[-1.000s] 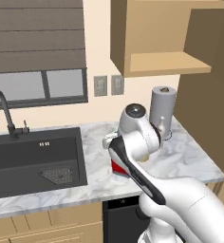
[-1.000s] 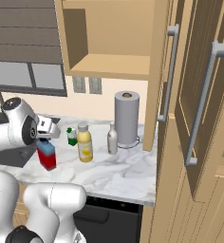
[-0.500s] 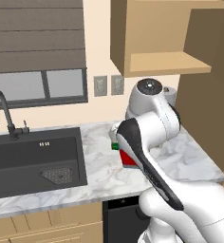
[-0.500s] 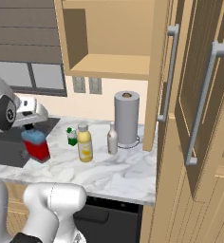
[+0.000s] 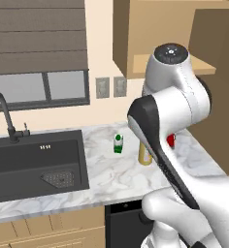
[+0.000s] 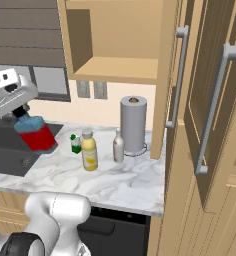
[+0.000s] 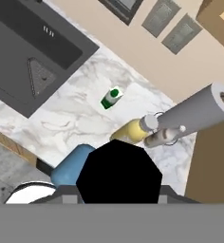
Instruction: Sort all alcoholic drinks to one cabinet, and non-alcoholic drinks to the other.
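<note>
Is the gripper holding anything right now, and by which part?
Yes: the gripper holds the blue bottle by its black cap, lifted clear of the counter.

Both base views face the counter point(image 6: 115, 180) from behind; the hand view looks steeply down.

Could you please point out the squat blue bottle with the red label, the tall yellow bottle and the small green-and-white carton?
Squat blue bottle with red label point(image 6: 36, 133): right base view, on its body.
Tall yellow bottle point(image 6: 89, 152): right base view, mid-body.
Small green-and-white carton point(image 5: 118, 144): left base view, its front.

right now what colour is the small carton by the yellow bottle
Green and white carton, clearest in the hand view.
</note>
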You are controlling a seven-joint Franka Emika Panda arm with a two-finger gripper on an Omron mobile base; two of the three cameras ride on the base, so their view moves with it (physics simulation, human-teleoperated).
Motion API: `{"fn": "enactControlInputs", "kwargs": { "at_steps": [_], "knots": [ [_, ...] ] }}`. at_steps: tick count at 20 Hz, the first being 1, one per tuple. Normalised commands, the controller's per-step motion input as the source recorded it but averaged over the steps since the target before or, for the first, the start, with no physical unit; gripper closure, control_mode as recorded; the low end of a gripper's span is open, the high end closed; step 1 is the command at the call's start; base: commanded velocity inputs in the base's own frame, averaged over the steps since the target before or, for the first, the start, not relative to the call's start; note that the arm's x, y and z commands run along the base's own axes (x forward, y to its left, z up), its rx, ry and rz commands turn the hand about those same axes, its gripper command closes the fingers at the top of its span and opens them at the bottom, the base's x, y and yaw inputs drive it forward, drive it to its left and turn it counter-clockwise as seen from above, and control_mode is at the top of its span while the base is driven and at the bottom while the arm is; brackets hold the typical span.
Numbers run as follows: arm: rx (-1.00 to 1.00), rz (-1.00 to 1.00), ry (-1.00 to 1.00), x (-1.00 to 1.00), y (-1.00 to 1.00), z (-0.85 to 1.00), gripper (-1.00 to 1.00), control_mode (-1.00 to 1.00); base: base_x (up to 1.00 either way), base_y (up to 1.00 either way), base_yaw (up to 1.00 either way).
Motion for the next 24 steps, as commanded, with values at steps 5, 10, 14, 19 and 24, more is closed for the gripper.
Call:
{"fn": "enactControlInputs", "kwargs": {
  "at_steps": [5, 10, 14, 19, 24],
  "knots": [
    [-0.04, 0.11, -0.04, -0.09, -0.64, 0.97, 1.0, -1.0, 0.0, 0.0, 0.0],
    [-0.04, 0.11, -0.13, 0.4, -0.4, 0.68, 1.0, -1.0, 0.0, 0.0, 0.0],
    [-0.09, 0.21, -0.22, 0.61, -0.31, 0.57, 1.0, -1.0, 0.0, 0.0, 0.0],
    [-0.1, 0.17, -0.21, 0.48, -0.2, 0.27, 1.0, -1.0, 0.0, 0.0, 0.0],
    [0.0, 0.06, 0.0, 0.95, -0.04, 0.0, 1.0, -1.0, 0.0, 0.0, 0.0]
  ]
}}
